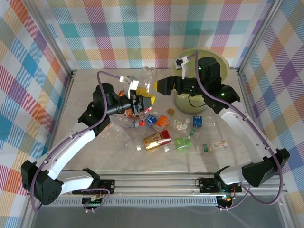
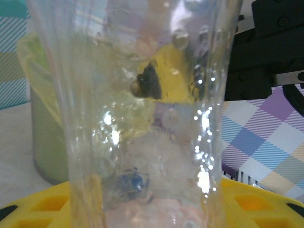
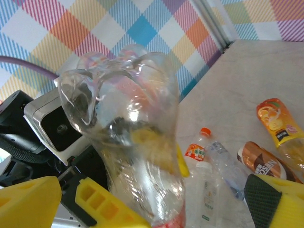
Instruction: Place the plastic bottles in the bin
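Operator: Status of the left gripper (image 1: 141,92) at this step?

Technician: Its yellow fingers (image 2: 57,209) were pinched on the lower part of a clear, crumpled plastic bottle (image 1: 148,78), which was held raised above the middle of the pale stone-patterned table (image 1: 83,85). The long axis ran roughly upright, with the lobed base uppermost and the neck end down in the grip.

Operator: And to the right of it?

Technician: The right gripper (image 1: 167,86) faced the bottle from the right with its jaws fully spread. In the right wrist view the bottle stood between the two spread fingers; contact could not be confirmed. Just behind that gripper stood the tall round bin with the yellow-green bag liner (image 1: 185,102).

Operator: Which arm served the bin?

Technician: The right arm was judged nearer. The bin lay right of and beyond the bottle, with the right gripper between them. A handover, or a carry past that gripper, appeared necessary. Other small bottles (image 1: 164,135) lay scattered on the table, nearer the bases.
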`<state>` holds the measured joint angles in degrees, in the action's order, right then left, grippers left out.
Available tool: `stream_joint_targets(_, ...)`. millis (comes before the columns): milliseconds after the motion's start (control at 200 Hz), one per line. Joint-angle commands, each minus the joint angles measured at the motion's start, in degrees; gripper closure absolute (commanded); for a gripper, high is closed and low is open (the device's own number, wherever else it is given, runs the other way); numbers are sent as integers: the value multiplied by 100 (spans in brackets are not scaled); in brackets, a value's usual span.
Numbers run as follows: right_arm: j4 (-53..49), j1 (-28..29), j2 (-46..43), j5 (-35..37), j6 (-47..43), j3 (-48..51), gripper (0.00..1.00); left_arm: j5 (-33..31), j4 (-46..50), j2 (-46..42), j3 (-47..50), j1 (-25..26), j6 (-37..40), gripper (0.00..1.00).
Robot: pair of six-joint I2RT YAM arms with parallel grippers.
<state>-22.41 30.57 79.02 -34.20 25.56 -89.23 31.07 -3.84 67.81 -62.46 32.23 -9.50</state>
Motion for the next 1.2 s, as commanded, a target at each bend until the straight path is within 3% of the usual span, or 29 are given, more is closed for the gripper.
stream_joint_targets(0, 263, 141, 142, -186, -313, -224, 0, 206, -374, 53, -275, 112, 140, 70)
stream_joint_targets(415, 665, 257, 741, -310, -143, -457, 18, 391, -226, 196, -408, 367, 341, 67)
stream_joint_targets(540, 772, 264, 748, -282, -87, -374, 37, 332, -164, 235, -434, 398, 378, 64)
stream_joint_targets(610, 765, 266, 697, -177, -110, -311, 50, 218, -154, 213, -412, 403, 387, 57)
stream_joint_targets(660, 728, 264, 653, -48, -151, -267, 58, 64, -136, 179, -387, 407, 387, 45)
stream_joint_targets(715, 618, 267, 607, 164, -239, -269, 64, -136, -131, 123, -338, 406, 394, 28)
stream_joint_targets(775, 479, 266, 541, 480, -367, -283, 67, -331, -95, 31, -282, 402, 418, 1)
stream_joint_targets(1010, 9, 138, 386, 2073, -1140, -762, 67, -1020, 103, -616, 95, 402, 440, 0)
stream_joint_targets(1195, -26, -431, 563, 2920, -1353, -1497, 68, -1891, 266, -1092, 414, 402, 365, 0)
